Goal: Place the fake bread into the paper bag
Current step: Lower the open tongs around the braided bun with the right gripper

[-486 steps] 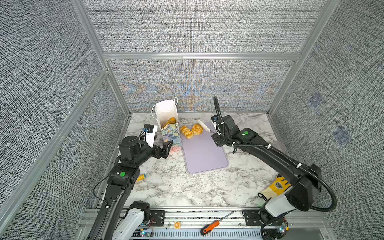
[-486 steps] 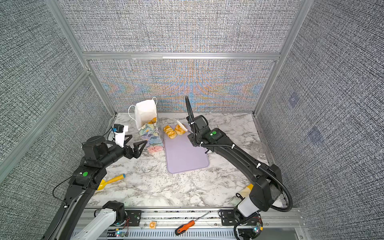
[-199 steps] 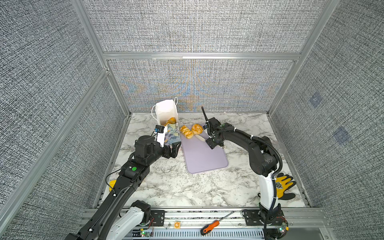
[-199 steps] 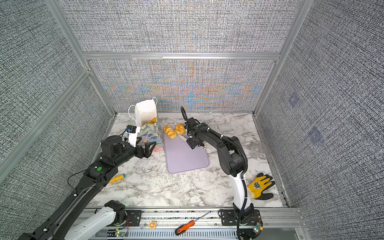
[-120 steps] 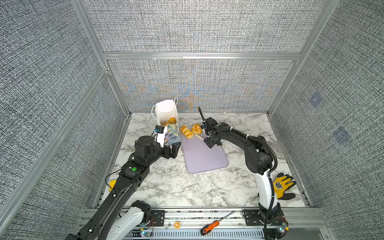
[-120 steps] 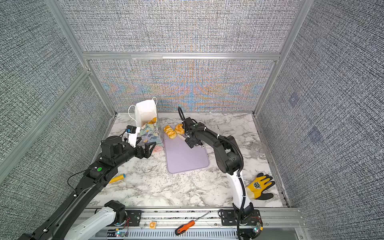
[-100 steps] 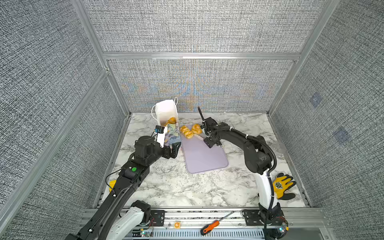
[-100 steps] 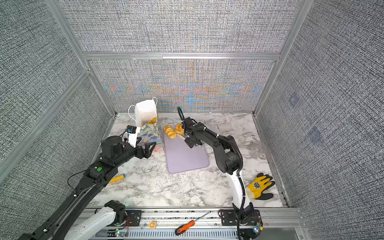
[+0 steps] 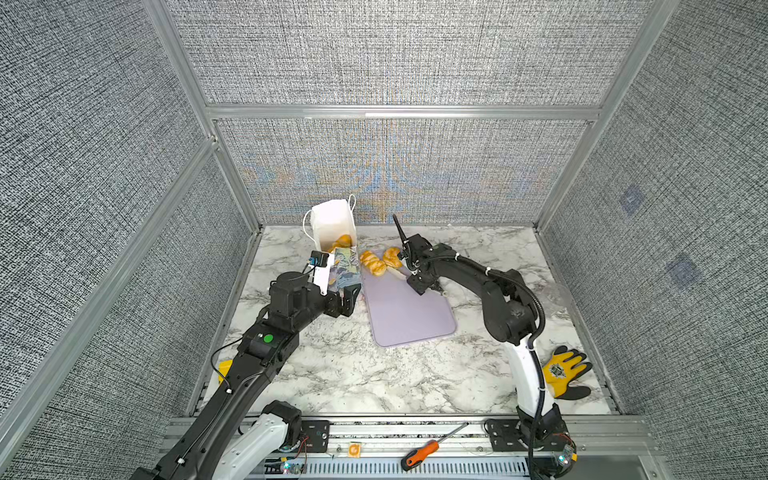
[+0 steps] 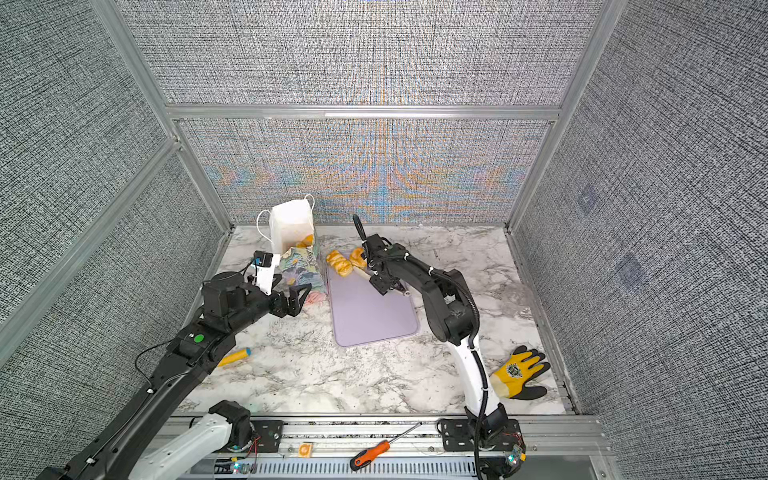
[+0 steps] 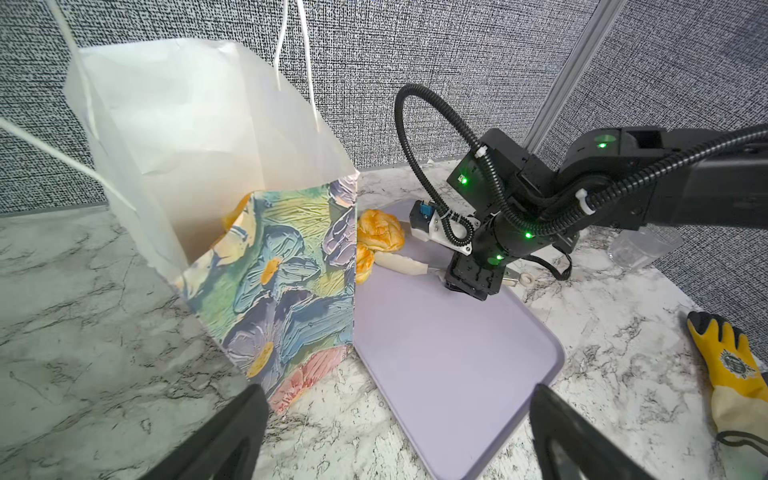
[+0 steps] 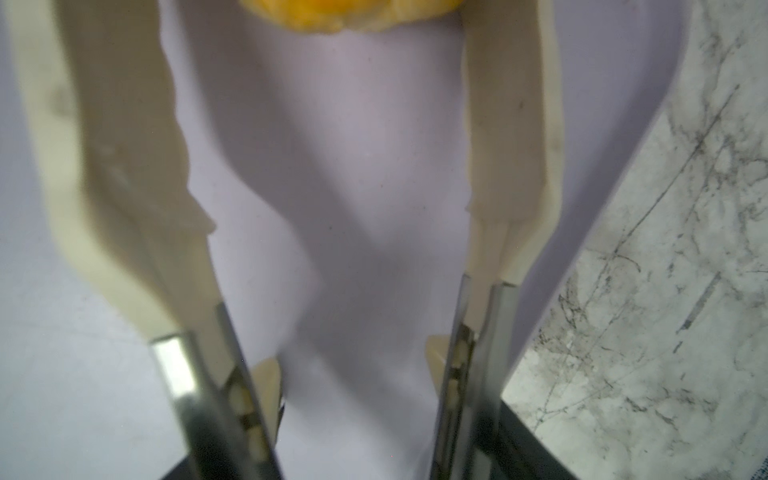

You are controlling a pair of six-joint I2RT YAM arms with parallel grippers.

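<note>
The paper bag (image 9: 332,218) (image 10: 291,226) (image 11: 270,270) stands open at the back left, floral outside, white inside, with one fake bread (image 9: 343,241) (image 10: 306,240) in it. Two more fake bread pieces (image 9: 372,264) (image 10: 340,263) (image 11: 380,230) lie at the far end of the lilac tray (image 9: 409,318). My right gripper (image 9: 419,283) (image 10: 384,285) is shut on cream-tipped tongs (image 11: 401,264) (image 12: 511,124). The tong tips stand apart on either side of a bread piece (image 12: 353,14). My left gripper (image 9: 345,300) (image 10: 297,299) (image 11: 395,409) stays open and empty just in front of the bag.
A yellow work glove (image 9: 565,370) (image 10: 519,372) lies at the front right. A screwdriver (image 9: 419,455) rests on the front rail. A small yellow object (image 10: 235,357) sits by the left arm. A clear cup (image 11: 644,247) stands right of the tray.
My right arm has pushed the tongs further along the tray to the bread, and the tong arms have drawn closer together. My left gripper has held still.
</note>
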